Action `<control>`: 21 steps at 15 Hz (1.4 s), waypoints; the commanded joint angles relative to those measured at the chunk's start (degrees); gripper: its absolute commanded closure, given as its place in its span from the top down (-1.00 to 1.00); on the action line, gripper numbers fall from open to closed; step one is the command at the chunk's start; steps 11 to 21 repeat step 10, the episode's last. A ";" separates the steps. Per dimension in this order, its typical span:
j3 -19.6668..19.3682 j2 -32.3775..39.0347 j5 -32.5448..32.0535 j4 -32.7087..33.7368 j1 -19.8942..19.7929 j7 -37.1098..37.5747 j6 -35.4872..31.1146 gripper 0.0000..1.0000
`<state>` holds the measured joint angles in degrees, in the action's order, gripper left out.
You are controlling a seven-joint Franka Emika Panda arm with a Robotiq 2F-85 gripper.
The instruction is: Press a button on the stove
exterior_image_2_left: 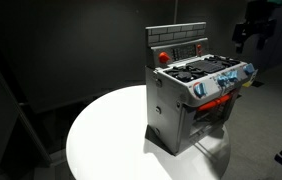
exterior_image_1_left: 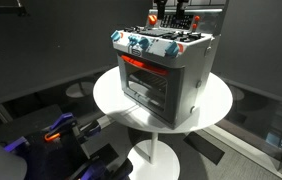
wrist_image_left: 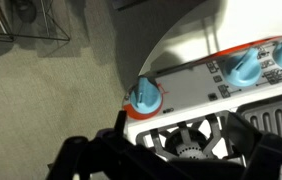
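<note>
The stove [exterior_image_1_left: 166,75] is a small silver-grey toy oven on a round white table [exterior_image_1_left: 111,100]. It has blue-and-white knobs [exterior_image_1_left: 141,44] along the front, a door with a red handle and a raised back panel with a red button [exterior_image_2_left: 163,57]. It also shows in an exterior view [exterior_image_2_left: 191,100]. My gripper [exterior_image_2_left: 253,38] is open and empty. It hangs above the knob side of the stove and touches nothing. In the wrist view the open fingers [wrist_image_left: 181,160] frame a black burner grate [wrist_image_left: 186,140], with a blue knob [wrist_image_left: 144,97] just beyond.
The table [exterior_image_2_left: 111,130] has bare white surface around the stove. Blue and orange items [exterior_image_1_left: 51,130] lie on the dark floor beside the table base. A wire rack [wrist_image_left: 31,25] with a yellow object sits on the floor in the wrist view.
</note>
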<state>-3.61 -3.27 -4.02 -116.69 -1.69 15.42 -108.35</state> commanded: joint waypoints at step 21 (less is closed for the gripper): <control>0.68 -6.16 0.09 -5.22 -0.61 -6.16 0.57 1.00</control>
